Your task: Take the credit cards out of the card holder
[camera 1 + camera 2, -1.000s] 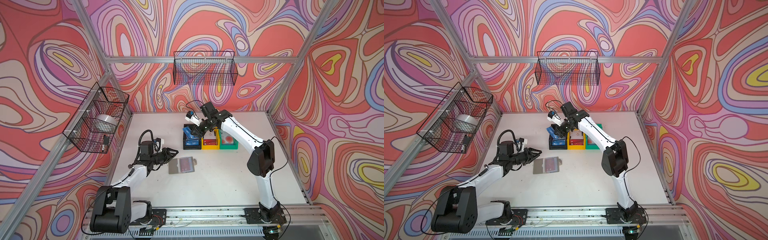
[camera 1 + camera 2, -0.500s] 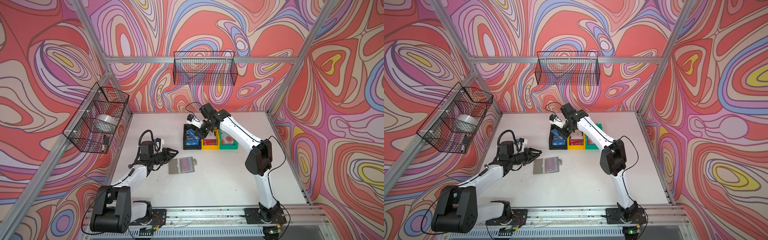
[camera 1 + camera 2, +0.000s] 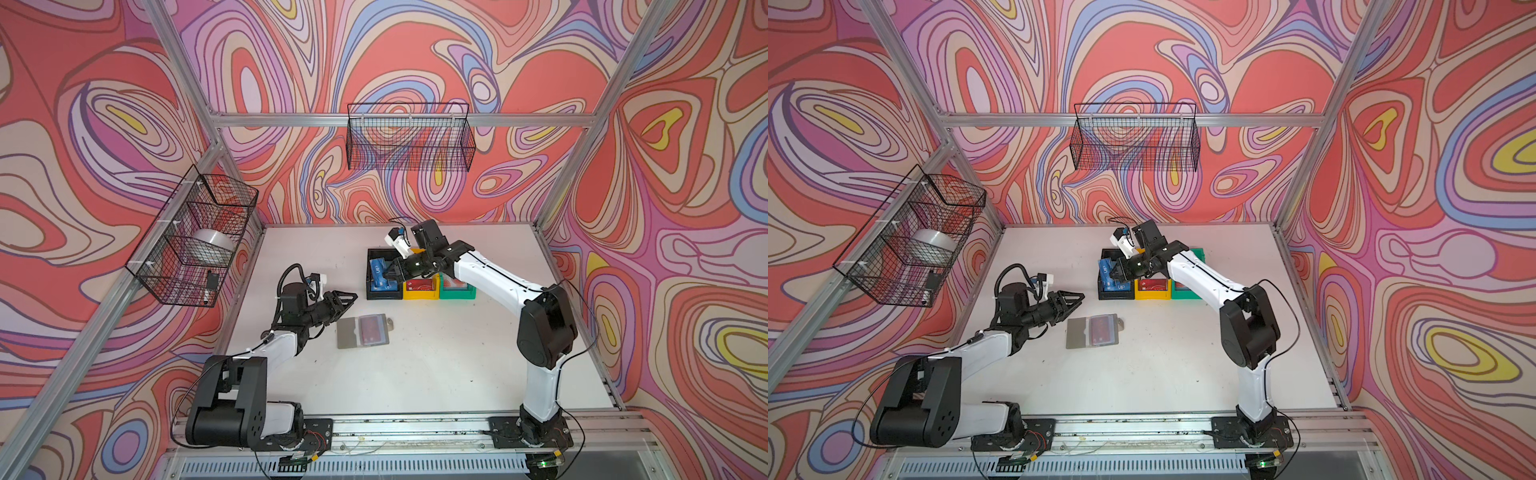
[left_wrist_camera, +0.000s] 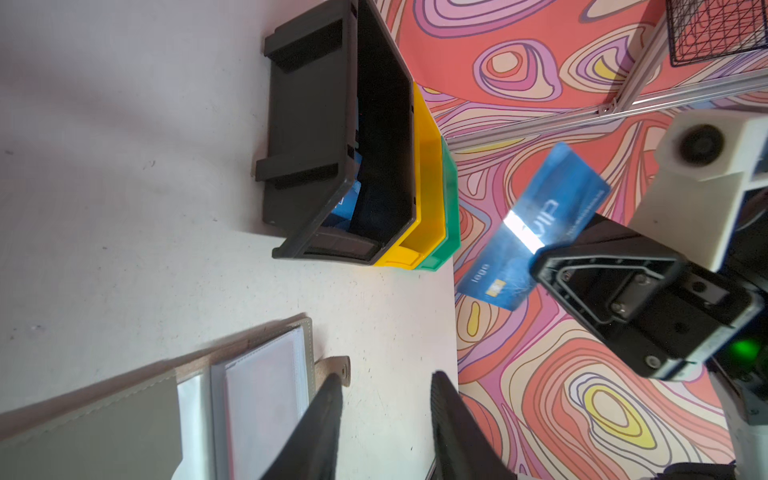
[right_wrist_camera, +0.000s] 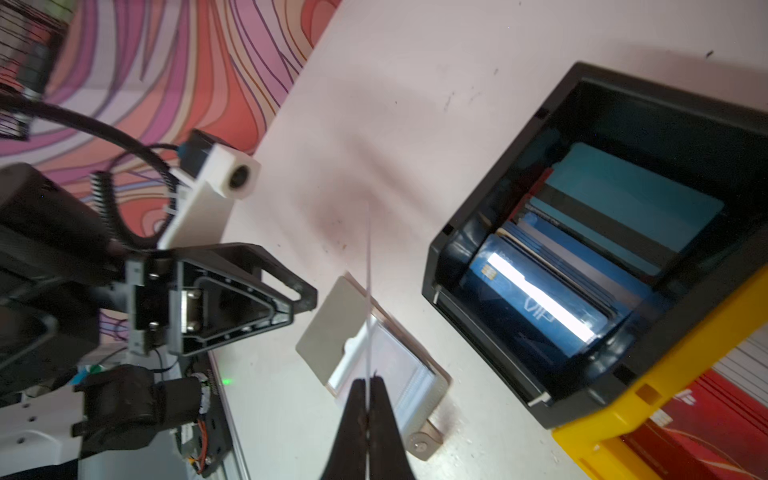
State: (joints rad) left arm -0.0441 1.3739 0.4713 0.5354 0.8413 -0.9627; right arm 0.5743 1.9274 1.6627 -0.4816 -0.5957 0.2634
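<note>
Overhead, the right claw (image 3: 390, 272) was clamped on the edge of a blue card (image 4: 534, 226), holding it tilted above the black bin (image 3: 368, 276), where other blue cards (image 5: 540, 307) lay stacked. That bin stood in a row, side against side with the yellow bin (image 3: 419, 295) and the green bin (image 3: 457, 295). The card holder (image 3: 353, 332) lay spread flat on the desk (image 3: 436, 365), apart from the bins, with a red card (image 3: 372, 330) showing in a clear pocket. The left claw (image 3: 350, 301) hovered just beside its edge, jaws parted and empty
</note>
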